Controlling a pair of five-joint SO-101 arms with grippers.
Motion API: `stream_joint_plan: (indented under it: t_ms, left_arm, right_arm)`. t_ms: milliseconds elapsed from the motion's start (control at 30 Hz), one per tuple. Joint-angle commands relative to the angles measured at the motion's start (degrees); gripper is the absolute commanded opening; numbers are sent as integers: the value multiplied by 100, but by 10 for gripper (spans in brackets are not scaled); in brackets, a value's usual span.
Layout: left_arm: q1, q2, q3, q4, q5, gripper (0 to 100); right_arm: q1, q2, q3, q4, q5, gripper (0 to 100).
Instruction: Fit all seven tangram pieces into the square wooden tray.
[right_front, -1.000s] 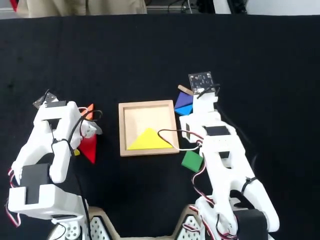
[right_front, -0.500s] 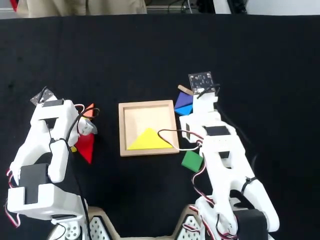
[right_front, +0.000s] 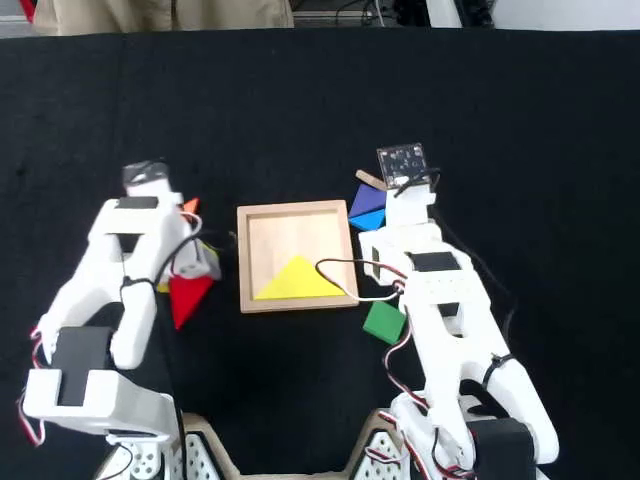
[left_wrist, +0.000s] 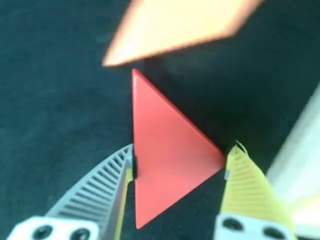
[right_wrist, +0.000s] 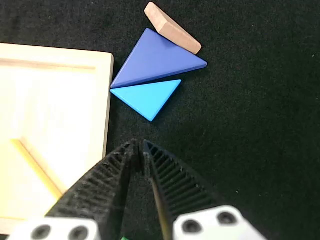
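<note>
Lighting even and bright, from overhead. The black surface (right_front: 300, 110) is matte and swallows shadows, leaving them barely traceable. The wooden tray (right_front: 296, 208) glares pale, near washed out at its rim in the right wrist view.

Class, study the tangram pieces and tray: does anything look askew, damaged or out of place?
The tan wooden piece stands tipped up on its edge. The yellow triangle lies flat in the wooden tray; the dark blue triangle lies flat just outside it.

The square wooden tray (right_front: 295, 207) holds one yellow triangle (right_front: 297, 279). At its left are the red triangle (right_front: 186, 296) and the orange piece (right_front: 189, 207). At its right are the dark blue triangle (right_front: 366, 201), the light blue triangle (right_front: 369, 220), the tan wooden piece (right_front: 370, 180) and the green square (right_front: 384, 321).
</note>
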Motion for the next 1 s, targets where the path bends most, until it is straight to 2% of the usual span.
stream_joint_plan:
  t_ms: [0,200,333,600,700,800,967]
  left_arm:
    - [382,-35,-356,-237,-782,145]
    - [356,-18,-303,-967,-1433,145]
    - [224,-9,-295,-1108,-1635,145]
    - [4,-18,-163,-1055,-2391,149]
    - [-224,-70,-198,-721,-2637,171]
    - [-470,-79,-207,-484,-2655,237]
    - [-699,-70,-426,-185,-2664,250]
  right_arm:
    - [-70,57,-40,-114,0,11]
    - [-70,57,-40,-114,0,11]
    - [-70,57,-40,-114,0,11]
    - [-79,57,-40,-114,0,11]
    - [-79,57,-40,-114,0,11]
    - [-79,57,-40,-114,0,11]
    - [-79,57,-40,-114,0,11]
